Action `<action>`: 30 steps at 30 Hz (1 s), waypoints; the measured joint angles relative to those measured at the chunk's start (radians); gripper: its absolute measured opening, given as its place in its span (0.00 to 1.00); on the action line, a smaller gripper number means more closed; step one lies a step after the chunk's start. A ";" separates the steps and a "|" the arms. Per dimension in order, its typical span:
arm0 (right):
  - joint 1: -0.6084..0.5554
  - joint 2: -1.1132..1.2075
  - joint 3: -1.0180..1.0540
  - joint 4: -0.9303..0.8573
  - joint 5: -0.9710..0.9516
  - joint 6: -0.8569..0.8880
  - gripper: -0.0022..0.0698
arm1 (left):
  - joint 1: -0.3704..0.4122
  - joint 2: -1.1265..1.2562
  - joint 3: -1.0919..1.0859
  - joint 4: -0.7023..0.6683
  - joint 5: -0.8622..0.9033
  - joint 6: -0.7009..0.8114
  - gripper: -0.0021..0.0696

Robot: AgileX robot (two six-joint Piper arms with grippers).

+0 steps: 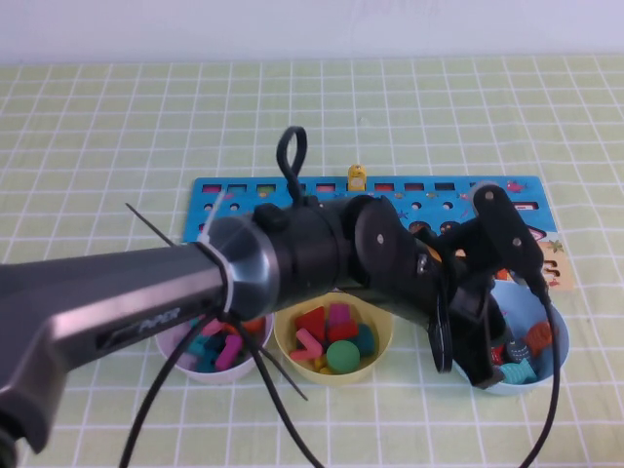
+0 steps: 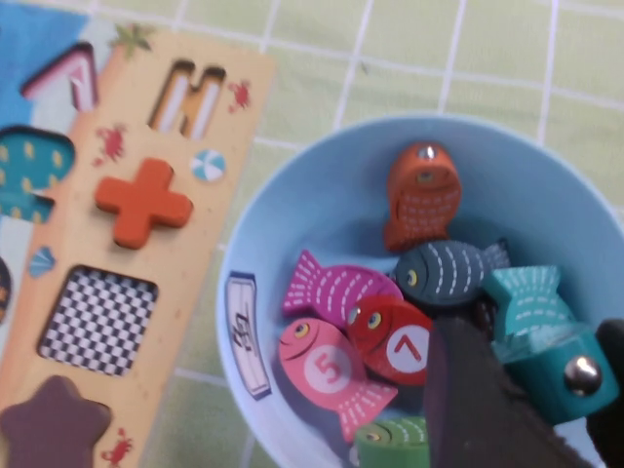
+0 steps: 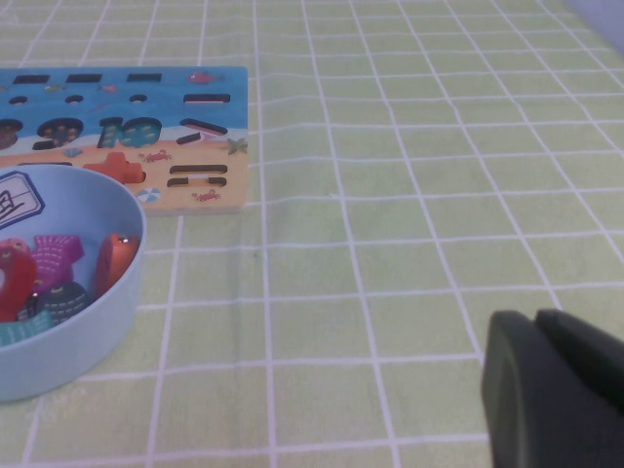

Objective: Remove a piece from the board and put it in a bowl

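Three bowls in a row on the counter (image 1: 97,127), just in front of the board (image 1: 331,190): pink (image 1: 208,374), yellow (image 1: 292,363), blue (image 1: 558,317).

In the blue bowl, seven fish counted from the left wrist view: one orange (image 2: 422,195), one dark grey (image 2: 444,273), one magenta (image 2: 331,288), one red marked 7 (image 2: 390,336), one pink marked 5 (image 2: 327,370), one green (image 2: 395,444) and the teal piece (image 2: 531,307). Piece tilted, inside the bowl near its wall, tail against the dark grey fish. White paper label (image 2: 244,331) on the rim.

In the yellow bowl, a mix of red, pink, green and teal shapes; no sure count. Pink bowl partly hidden by the left arm, with teal, pink and orange bits showing.

On the board: one yellow token (image 1: 358,176) at the far edge, one orange plus (image 2: 143,203), one dark star (image 2: 54,424).

Left end effector (image 1: 485,373) down inside the blue bowl, right at the piece; clamped or let go, cannot tell.

Right end effector (image 3: 551,385) low over bare counter, well apart from the blue bowl; together or apart, cannot tell.
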 joint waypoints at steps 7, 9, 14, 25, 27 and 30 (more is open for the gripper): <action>0.000 0.000 0.000 0.000 0.000 0.000 0.01 | 0.000 0.027 0.001 -0.002 0.000 0.019 0.45; 0.000 0.000 0.000 0.000 0.000 0.000 0.01 | 0.000 0.027 0.001 -0.004 0.000 0.019 0.60; 0.000 0.000 0.000 0.000 0.000 0.000 0.01 | 0.000 0.015 -0.017 -0.008 0.000 -0.050 0.66; 0.000 0.000 0.000 0.000 0.000 0.000 0.01 | 0.000 -0.291 0.021 0.075 -0.075 -0.074 0.04; 0.000 0.000 0.000 0.000 0.000 0.000 0.01 | 0.000 -0.368 0.085 0.075 -0.137 -0.089 0.03; 0.000 0.000 0.000 0.000 0.000 0.000 0.01 | 0.000 -0.466 0.215 0.075 -0.243 -0.134 0.03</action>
